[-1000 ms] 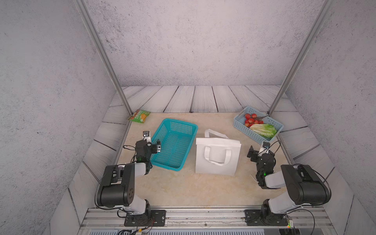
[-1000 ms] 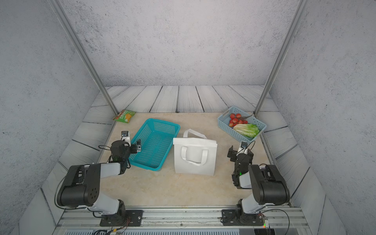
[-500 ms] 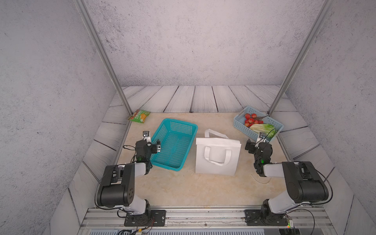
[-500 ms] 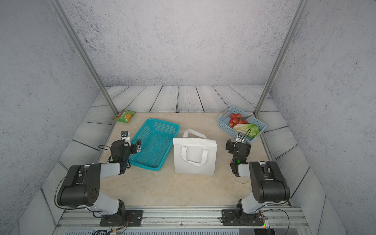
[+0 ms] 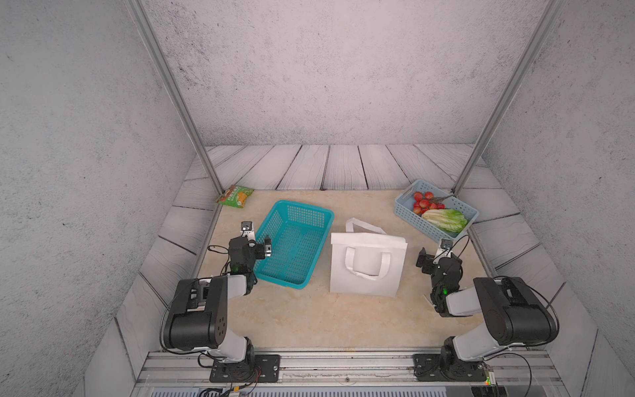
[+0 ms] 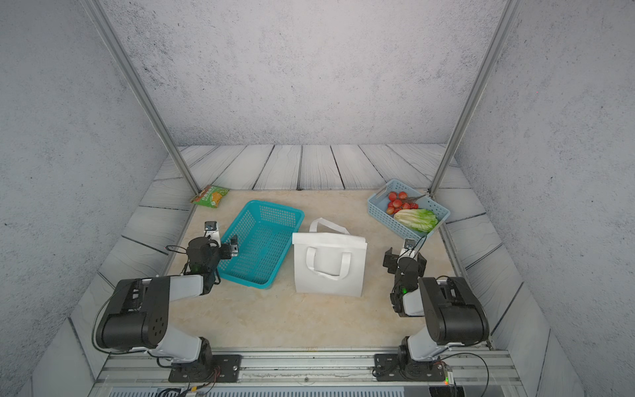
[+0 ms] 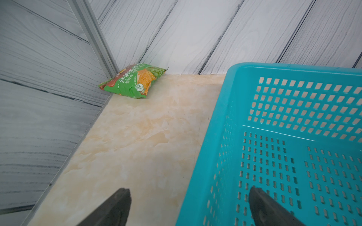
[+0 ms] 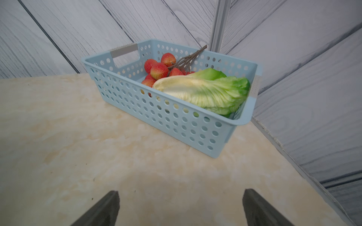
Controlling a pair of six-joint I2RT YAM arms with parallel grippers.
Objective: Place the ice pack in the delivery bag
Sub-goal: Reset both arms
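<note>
The delivery bag (image 5: 367, 271) (image 6: 330, 268) is a white tote with loop handles, standing upright in the middle of the table in both top views. Its mouth looks pressed nearly flat. No ice pack shows in any view. My left gripper (image 5: 254, 241) (image 6: 220, 243) (image 7: 189, 190) is open and empty at the near left side of the teal mesh basket (image 5: 304, 206) (image 7: 235, 109), one finger over the basket floor and one over the table. Right of the bag, my right gripper (image 5: 438, 257) (image 6: 404, 258) (image 8: 181, 192) is open and empty over bare table.
A pale blue basket (image 5: 405, 210) (image 8: 176, 121) at the back right holds red fruit (image 8: 158, 68) and a lettuce (image 8: 211, 92). A green snack packet (image 5: 236, 196) (image 7: 135, 82) lies in the back left corner by a metal post. Plank walls slope up round the table.
The right gripper swung out toward the pale blue basket and has come partway back. The left arm, the bag and the baskets have not moved.
</note>
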